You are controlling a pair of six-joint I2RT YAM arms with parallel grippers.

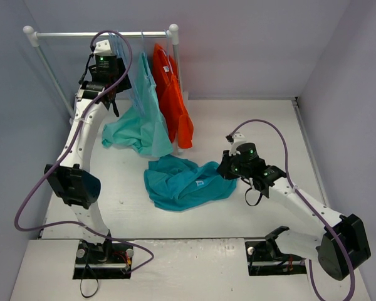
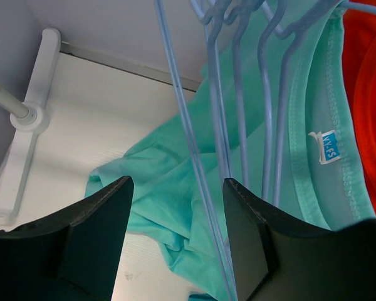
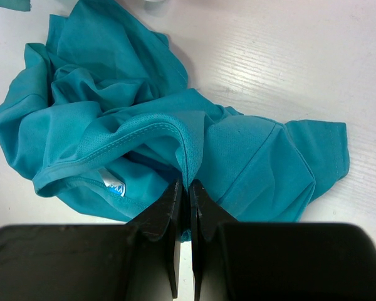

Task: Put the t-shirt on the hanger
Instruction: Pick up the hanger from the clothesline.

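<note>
One soft, limp shirt, best taken at collar: right gripper pinches there; left gripper half-open astride hanger.

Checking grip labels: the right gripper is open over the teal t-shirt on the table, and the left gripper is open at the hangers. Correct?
No: the right wrist view shows the right gripper shut, pinching a fold of the t-shirt on the table. The left gripper is open at the hangers.
</note>
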